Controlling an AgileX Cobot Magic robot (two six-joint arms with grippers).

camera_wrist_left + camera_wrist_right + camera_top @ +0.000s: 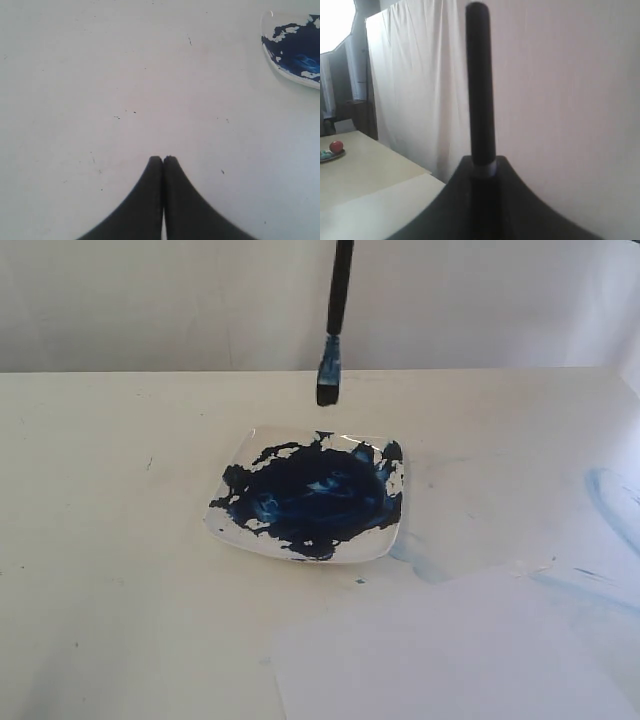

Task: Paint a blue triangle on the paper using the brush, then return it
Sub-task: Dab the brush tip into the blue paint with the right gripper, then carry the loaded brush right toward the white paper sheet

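Brush (336,320) count: just one, hanging bristles-down in the air right over the one plate (220,523) of dark blue paint. Right gripper (482,167) has its fingers clamped on the black handle. Left gripper (163,159) is pinched together with nothing in it, over the table (100,490). One white paper (450,650) lies near the plate.

At the upper middle of the exterior view you lose the handle of the brush (337,320) at the top edge. At lower right, the paper (450,650) runs past the bottom edge. In the left wrist view, the frame edge cuts the plate (286,31).
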